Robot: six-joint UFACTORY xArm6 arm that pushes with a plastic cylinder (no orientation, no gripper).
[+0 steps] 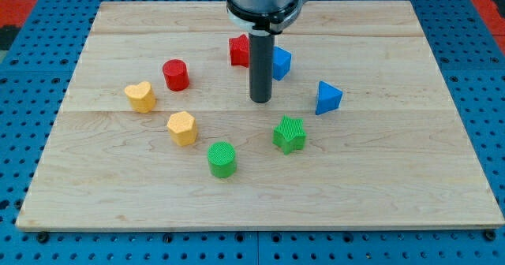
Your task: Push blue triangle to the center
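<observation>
1. Wooden desk [442,178] carries eight blocks ringed loosely around my tip [260,101], which I use as the landmark for every place below.
2. Nearest the view's bottom: the green cylinder [222,158], below and left of the tip, and the green star [289,134], just below and right of it.
3. Left of the tip lie the yellow hexagon [182,128], the yellow heart [140,96] and, higher up, the red cylinder [175,74].
4. The blue triangle [328,98] sits right of the tip, level with it and apart from it, not touched.
5. Farther back, a second blue block [282,62] sits just up and right of the tip, close beside the rod; a red block [239,50] lies up and left, partly hidden by the rod.
6. There are no jaws: the arm ends in a bare rod.
7. Step in hand, as I judge it: the approach. The tip stands about mid-board, on the wrong side for pushing.
8. Next move calls for rounding the triangle to its right flank, clear of the star, then pushing left.
</observation>
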